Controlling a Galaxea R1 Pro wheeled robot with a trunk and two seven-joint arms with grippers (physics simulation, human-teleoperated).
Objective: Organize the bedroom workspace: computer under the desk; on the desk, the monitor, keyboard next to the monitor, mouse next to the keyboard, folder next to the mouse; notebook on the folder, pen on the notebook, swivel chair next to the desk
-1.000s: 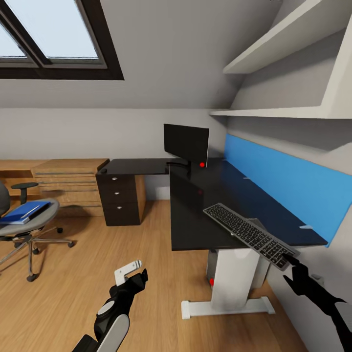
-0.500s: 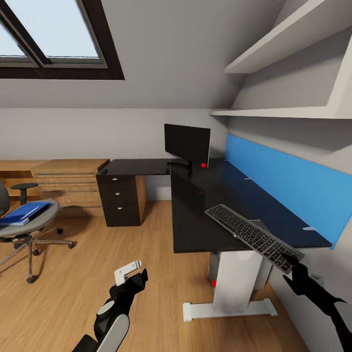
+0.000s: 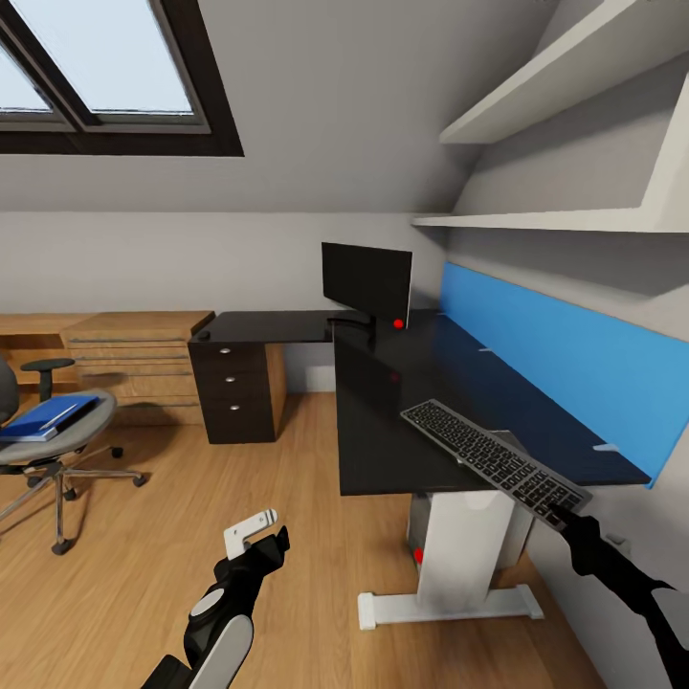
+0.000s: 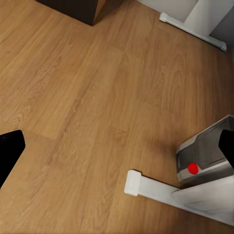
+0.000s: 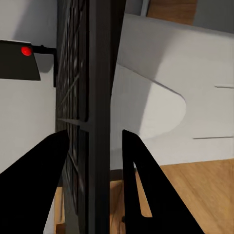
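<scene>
The keyboard (image 3: pixel 490 457) hovers slantwise just above the near right part of the black desk (image 3: pixel 383 431), its near end past the desk's edge. My right gripper (image 3: pixel 563 517) is shut on that end; in the right wrist view the keyboard (image 5: pixel 92 97) stands edge-on between the fingers (image 5: pixel 139 180). The monitor (image 3: pixel 366 277) stands at the desk's far corner. A small dark mouse (image 3: pixel 203 335) lies on the desk's left wing. The blue folder (image 3: pixel 46 414) rests on the swivel chair (image 3: pixel 57 450) at the left. The computer (image 4: pixel 204 151) stands under the desk. My left gripper (image 3: pixel 260 538) hangs open over the floor. Notebook and pen are out of view.
A black three-drawer unit (image 3: pixel 236 388) carries the desk's left wing, beside a light wooden chest (image 3: pixel 134 364). The desk's white leg and foot (image 3: pixel 450 593) stand ahead of me. A blue wall panel (image 3: pixel 565 368) and white shelves (image 3: pixel 565 144) line the right wall. Wooden floor spreads between chair and desk.
The whole view shifted slightly, so the camera moved. My right gripper has closed on the keyboard's near end. The keyboard has barely moved. The left arm is still.
</scene>
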